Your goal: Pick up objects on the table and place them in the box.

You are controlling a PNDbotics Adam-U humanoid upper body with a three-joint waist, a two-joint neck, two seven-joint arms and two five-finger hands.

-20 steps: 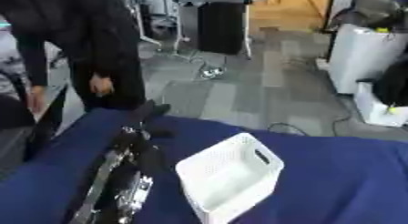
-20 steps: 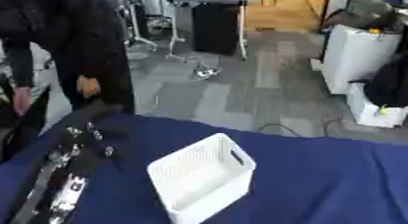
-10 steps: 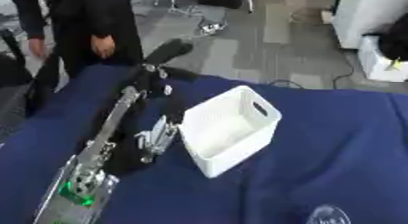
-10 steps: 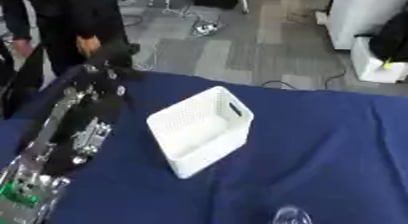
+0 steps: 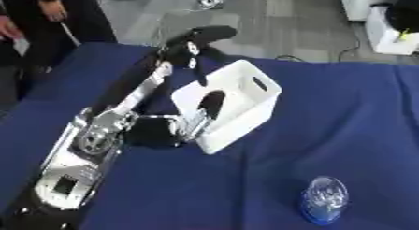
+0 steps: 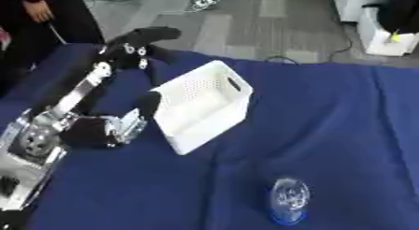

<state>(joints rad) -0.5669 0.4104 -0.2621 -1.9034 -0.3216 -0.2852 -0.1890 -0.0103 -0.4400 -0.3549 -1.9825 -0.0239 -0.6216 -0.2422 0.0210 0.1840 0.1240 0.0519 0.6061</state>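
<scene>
White perforated plastic box point(image 5: 233, 103) stands on the blue-covered table point(image 5: 343, 117), turned askew, its cut-out handle slot on the far wall visible. Take the box as landmark.

Left arm point(image 5: 123, 112) runs up from the lower left corner, alongside the box's left flank. The left hand point(image 5: 196, 39) sits just beyond the box's far left corner, above the cloth; its fingers look bent, one dark finger reaching down toward the box rim (blur too heavy to judge whether they are spread or closed, and nothing is seen held in them, so I cannot tell its state).

A dark rounded part point(image 5: 210, 103) shows against the near left wall of the box, but is held above the rim. Beside it, silver and black joint hardware point(image 5: 160, 130) of the arm is held well above the box, clear of its near left corner.

The one loose thing on the table: a clear, rounded object with a blue base point(image 5: 323, 201), glinting like crinkled plastic or glass, standing upright on the cloth well apart from the box, toward the near right.

Right hand not seen in either view.

Beyond the box, grey floor past the table's far edge.
</scene>
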